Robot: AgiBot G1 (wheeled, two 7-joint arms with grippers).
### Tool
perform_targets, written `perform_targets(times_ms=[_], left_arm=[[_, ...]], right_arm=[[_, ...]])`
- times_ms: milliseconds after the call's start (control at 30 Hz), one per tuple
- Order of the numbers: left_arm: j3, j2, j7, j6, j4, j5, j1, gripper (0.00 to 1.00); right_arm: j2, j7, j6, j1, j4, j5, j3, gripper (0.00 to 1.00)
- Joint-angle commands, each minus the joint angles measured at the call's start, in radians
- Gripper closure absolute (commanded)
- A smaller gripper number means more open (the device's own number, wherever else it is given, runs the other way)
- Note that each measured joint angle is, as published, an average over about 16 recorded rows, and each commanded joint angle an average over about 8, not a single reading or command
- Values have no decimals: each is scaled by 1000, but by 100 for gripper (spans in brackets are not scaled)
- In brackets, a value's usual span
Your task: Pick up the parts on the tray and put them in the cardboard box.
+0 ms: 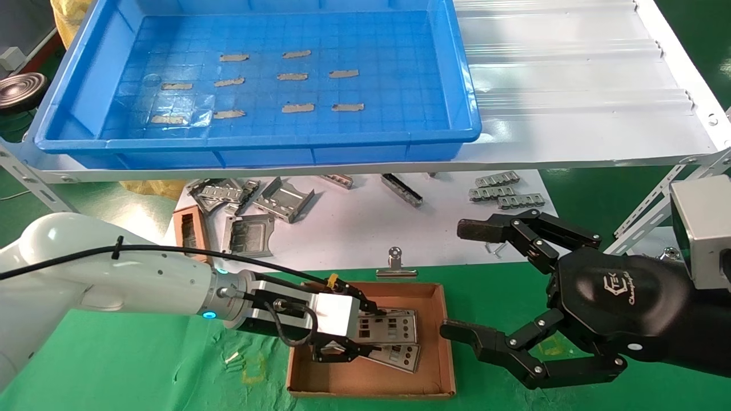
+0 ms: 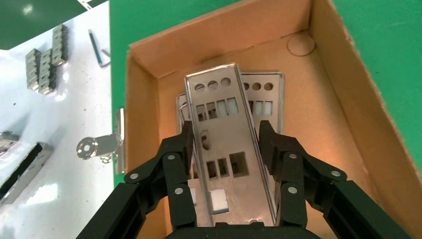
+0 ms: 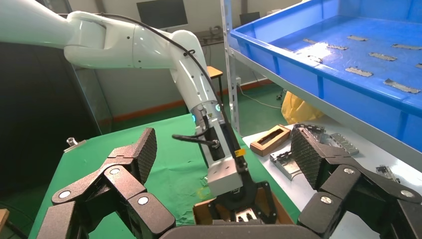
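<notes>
Green matting carries the cardboard box at six o'clock, and your left gripper hangs inside it, fingers opening to let go of a part that now lies on those already there. The left wrist view shows that release; the head view shows the tray at twelve o'clock holding nothing but tape strips. Your right gripper waits, fingers apart, at three o'clock.

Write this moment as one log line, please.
left gripper: releasing part in box | right gripper: open, idle | tray: no parts
</notes>
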Motion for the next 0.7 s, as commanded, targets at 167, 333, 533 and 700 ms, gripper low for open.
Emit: perform_targets(times_ms=[167,333,533,700], left_arm=[[-9,1,8,20,35,-17,-11,0],[-28,-20,-3,81,53,-61,-20,0],[-72,-62,-76,226,104,-176,-12,0],[-114,-93,-152,348,174,-290,14,0]], right_arm=[[0,0,0,0,0,0,0,0],[0,0,0,0,0,0,0,0],[0,0,0,0,0,0,0,0],[0,0,0,0,0,0,0,0]])
